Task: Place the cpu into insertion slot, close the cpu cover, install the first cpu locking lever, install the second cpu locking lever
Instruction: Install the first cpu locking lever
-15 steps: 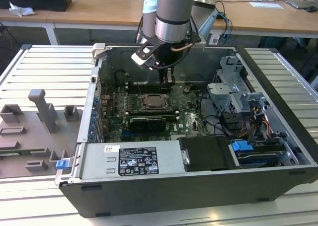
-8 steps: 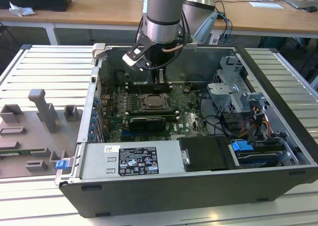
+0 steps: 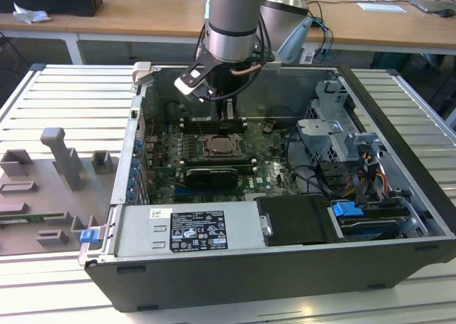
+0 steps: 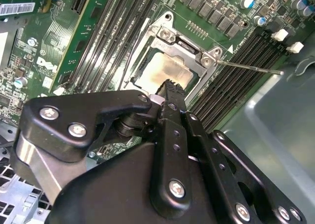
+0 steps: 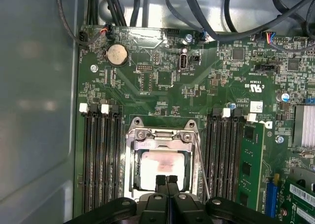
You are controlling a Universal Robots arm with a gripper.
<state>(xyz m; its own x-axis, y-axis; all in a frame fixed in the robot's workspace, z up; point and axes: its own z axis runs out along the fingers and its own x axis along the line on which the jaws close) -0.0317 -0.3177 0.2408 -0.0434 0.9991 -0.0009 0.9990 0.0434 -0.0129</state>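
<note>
a robotics lab or workshop: an open computer case (image 3: 249, 285) sits on a slatted metal bench (image 3: 71, 100) under a robot arm (image 3: 233, 21). in the exterior view, grey jigs (image 3: 63, 157) stand at nine o'clock and wooden desks (image 3: 142, 14) with papers (image 3: 381, 7) at twelve.

The cpu (image 4: 165, 72) is sitting in the insertion slot (image 4: 158, 25), the cpu cover (image 4: 199, 71) framing it. The gripper (image 4: 171, 85) is hanging over the slot's edge. A thin lever rod (image 4: 251, 67) is sticking out from the slot's corner.
</note>
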